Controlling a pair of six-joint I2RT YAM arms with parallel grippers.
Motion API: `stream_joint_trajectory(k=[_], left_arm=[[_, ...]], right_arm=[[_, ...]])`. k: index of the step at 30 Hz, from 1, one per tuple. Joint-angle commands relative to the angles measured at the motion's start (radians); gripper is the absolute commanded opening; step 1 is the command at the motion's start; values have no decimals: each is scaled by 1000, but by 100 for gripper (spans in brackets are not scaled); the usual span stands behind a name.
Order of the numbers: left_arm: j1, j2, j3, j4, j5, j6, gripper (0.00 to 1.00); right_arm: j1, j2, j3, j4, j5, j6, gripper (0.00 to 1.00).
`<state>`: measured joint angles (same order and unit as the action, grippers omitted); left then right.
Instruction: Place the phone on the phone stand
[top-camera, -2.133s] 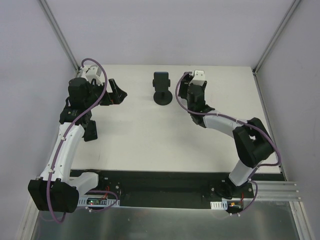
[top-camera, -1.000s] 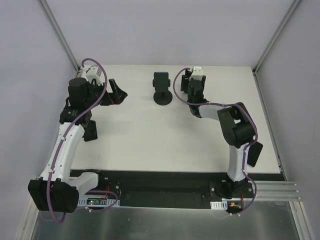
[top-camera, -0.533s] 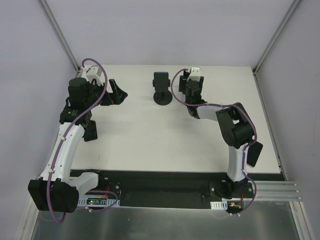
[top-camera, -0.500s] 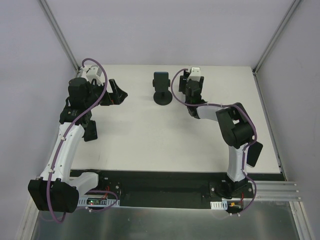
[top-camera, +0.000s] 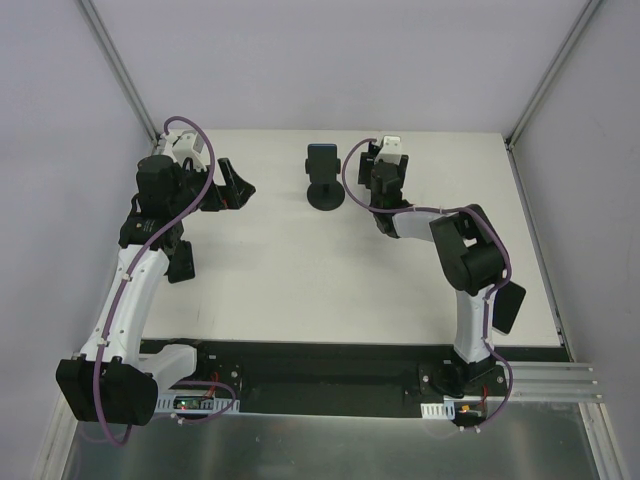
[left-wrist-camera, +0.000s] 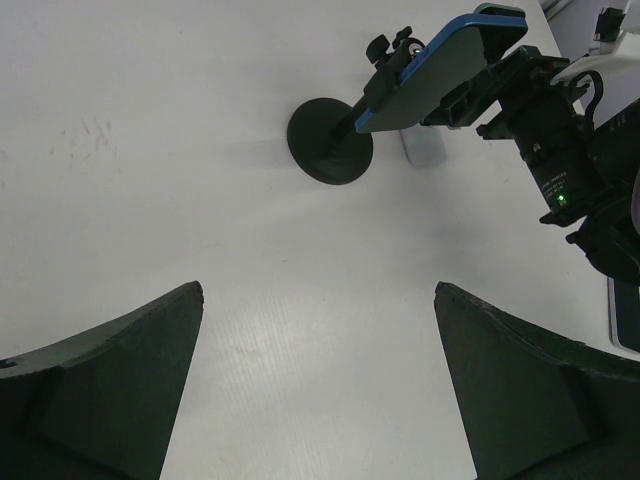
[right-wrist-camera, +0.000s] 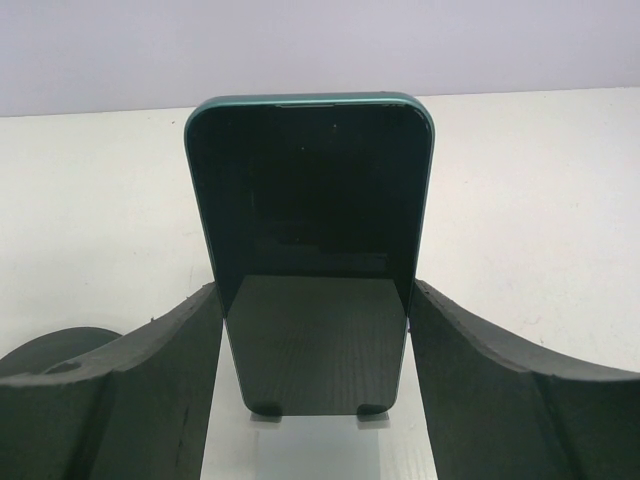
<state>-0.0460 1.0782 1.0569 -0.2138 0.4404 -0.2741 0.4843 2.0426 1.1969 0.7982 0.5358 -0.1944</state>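
Note:
The phone (top-camera: 322, 156), dark with a blue-green edge, sits tilted on the black phone stand (top-camera: 326, 196) at the back middle of the table. In the right wrist view a second phone (right-wrist-camera: 310, 200) stands upright, its bottom edge on two small hooks of a white lip (right-wrist-camera: 315, 440). My right gripper (top-camera: 380, 165) reaches in from the right, and its fingers (right-wrist-camera: 150, 380) press against both side edges of the second phone's lower half. My left gripper (top-camera: 240, 185) is open and empty, well to the left. It sees the phone (left-wrist-camera: 440, 70) and the stand base (left-wrist-camera: 330, 142) from afar.
The white table (top-camera: 300, 270) is walled by grey panels at the back and sides. The right arm's elbow (top-camera: 470, 250) is folded over the right half. The stand's round base (right-wrist-camera: 50, 355) shows at the lower left of the right wrist view.
The right arm's elbow has folded in toward the middle and its gripper has shifted slightly back toward the phone on the black stand. The phone, the stand and the left arm have not moved.

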Motion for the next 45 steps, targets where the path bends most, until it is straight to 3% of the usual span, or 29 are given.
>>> stream_joint_trajectory(k=[1, 2, 5, 6, 8, 18, 21, 24, 27, 30, 34, 38, 45], left_arm=[[-3, -1, 9, 37, 23, 4, 98], [-3, -1, 9, 36, 21, 4, 98], [-2, -4, 9, 37, 18, 4, 98], [-3, -4, 8, 36, 17, 6, 98], [-2, -4, 8, 37, 14, 7, 98], [-2, 22, -5, 34, -45, 18, 99], [-2, 28, -5, 22, -107, 38, 99], [-3, 38, 6, -28, -306, 41, 99], [-2, 69, 12, -71, -489, 62, 99], [0, 71, 41, -134, -541, 104, 99], [37, 0, -52, -174, -565, 191, 99], [104, -52, -159, -202, -589, 222, 99], [233, 5, -221, -214, -575, 265, 99]], right_arm=[[-1, -7, 10, 65, 21, 16, 26], [0, -13, 9, 62, 26, 16, 32], [4, -25, 6, 42, 21, 19, 62], [4, -30, 3, 39, 23, 19, 81], [10, -50, -5, 35, 26, 15, 95], [36, -292, -94, -97, 32, -11, 96], [65, -432, -155, -235, 70, 44, 96], [108, -583, -254, -428, 27, 136, 96], [187, -706, -371, -455, -141, 220, 96], [286, -771, -454, -484, -270, 265, 96], [411, -817, -462, -554, -466, 282, 96], [502, -852, -462, -587, -527, 153, 96], [507, -924, -545, -522, -580, 167, 96]])
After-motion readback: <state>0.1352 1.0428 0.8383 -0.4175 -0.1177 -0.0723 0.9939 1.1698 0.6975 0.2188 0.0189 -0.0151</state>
